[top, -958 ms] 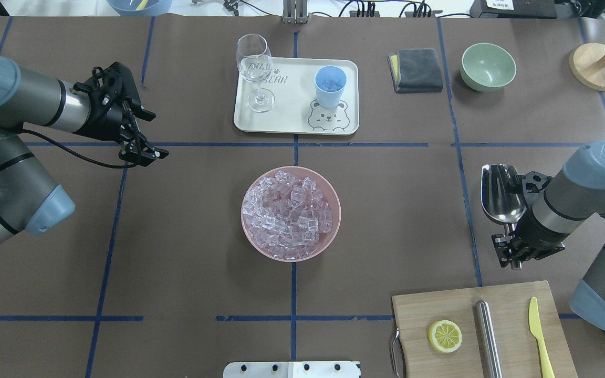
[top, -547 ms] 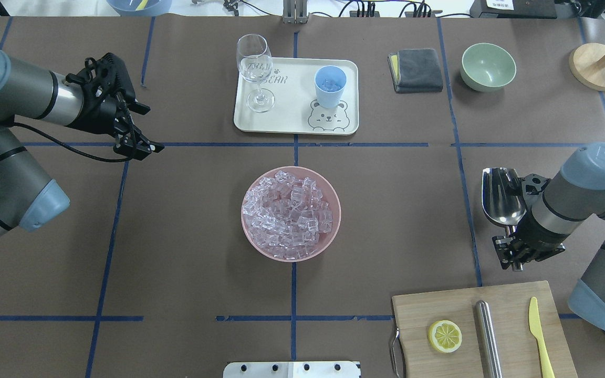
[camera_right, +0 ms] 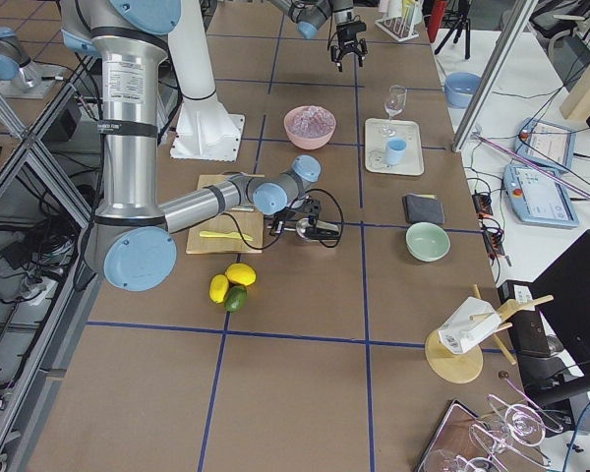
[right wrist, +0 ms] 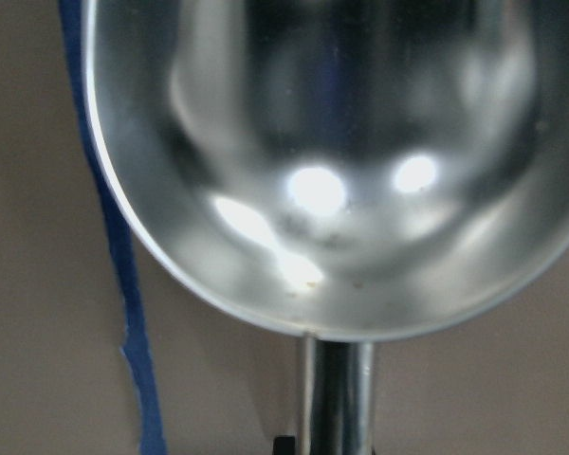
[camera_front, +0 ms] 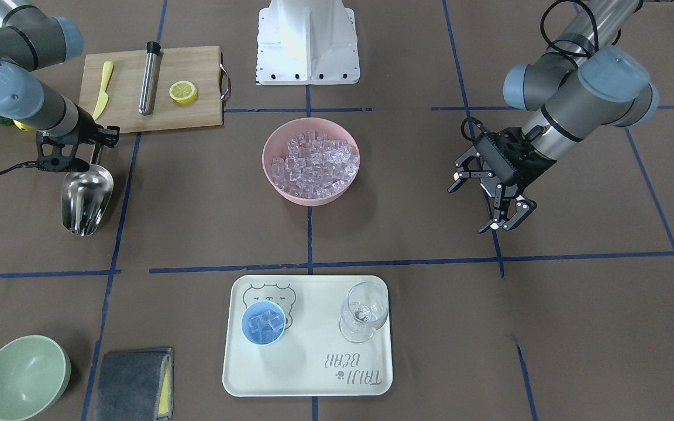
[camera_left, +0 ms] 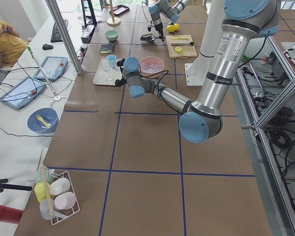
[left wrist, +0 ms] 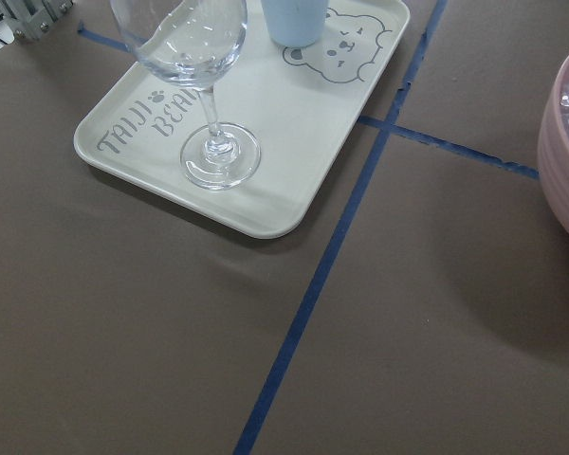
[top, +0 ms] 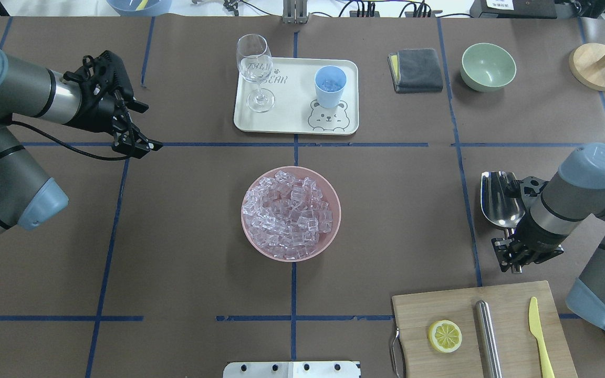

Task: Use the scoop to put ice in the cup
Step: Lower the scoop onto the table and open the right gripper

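In the overhead view the left arm comes in from the upper left edge, and its forearm is stretched toward the middle of the frame. The left gripper (top: pixel 151 128) is seen with its fingers spread wide, and nothing is held between them. It hangs over a blue tape line, well apart from the tray (top: pixel 292 119).

The right arm is bent at the right edge of the same view, with the wrist turned toward the upper part of the frame. The right gripper (top: pixel 512 251) is clenched on the thin handle of the scoop (top: pixel 502 199). The scoop's bowl points away from the wrist and lies low over the table, just right of a blue tape line. Whether it touches the table cannot be told. In the right wrist view the bowl of the scoop is seen to hold nothing.

Most of the ice (top: pixel 289 215) is heaped in a pink bowl (top: pixel 334 231) at the centre of the overhead view. The cup (top: pixel 330 86) stands on the tray in the upper middle, right of a wine glass (top: pixel 254 63), and some cubes are seen inside it in the front-facing view.

On the tray the words "TAIJI BEAR" are printed beside a small paw mark, and a bear's face is drawn next to the cup. A label on the right arm is too small to be read.
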Controlling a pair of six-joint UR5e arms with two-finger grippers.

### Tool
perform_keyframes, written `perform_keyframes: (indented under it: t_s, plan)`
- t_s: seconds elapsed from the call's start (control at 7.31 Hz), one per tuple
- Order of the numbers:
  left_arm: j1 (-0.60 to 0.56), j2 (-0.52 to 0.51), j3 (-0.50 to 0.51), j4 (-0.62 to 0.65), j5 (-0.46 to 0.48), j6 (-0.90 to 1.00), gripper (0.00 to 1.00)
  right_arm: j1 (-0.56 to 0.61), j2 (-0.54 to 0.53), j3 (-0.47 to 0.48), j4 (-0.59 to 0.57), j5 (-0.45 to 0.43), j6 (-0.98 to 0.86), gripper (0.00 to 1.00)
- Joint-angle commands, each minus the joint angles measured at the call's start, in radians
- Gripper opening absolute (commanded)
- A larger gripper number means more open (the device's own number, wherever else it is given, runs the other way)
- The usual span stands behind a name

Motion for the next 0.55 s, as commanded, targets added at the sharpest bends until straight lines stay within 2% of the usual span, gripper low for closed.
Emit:
perform_keyframes:
  t_s: [0.0,0.14,0.27,0.41]
  plan:
    - [0.000,0.002,0.001,0.000,-0.001,0.000,1.00,0.000,0.003,0.000,-0.001,0.001,0.000,0.39]
    - [-0.006,0.003,0.003,0.000,-0.001,0.000,1.00,0.000,0.003,-0.002,-0.001,-0.001,0.000,0.86]
    - [-0.011,0.003,0.001,0.000,0.001,0.000,1.00,0.000,0.003,0.000,0.000,-0.001,0.001,1.00]
    - [-0.012,0.003,0.004,0.000,0.001,0.000,1.00,0.000,0.003,0.000,0.000,0.001,0.000,1.00]
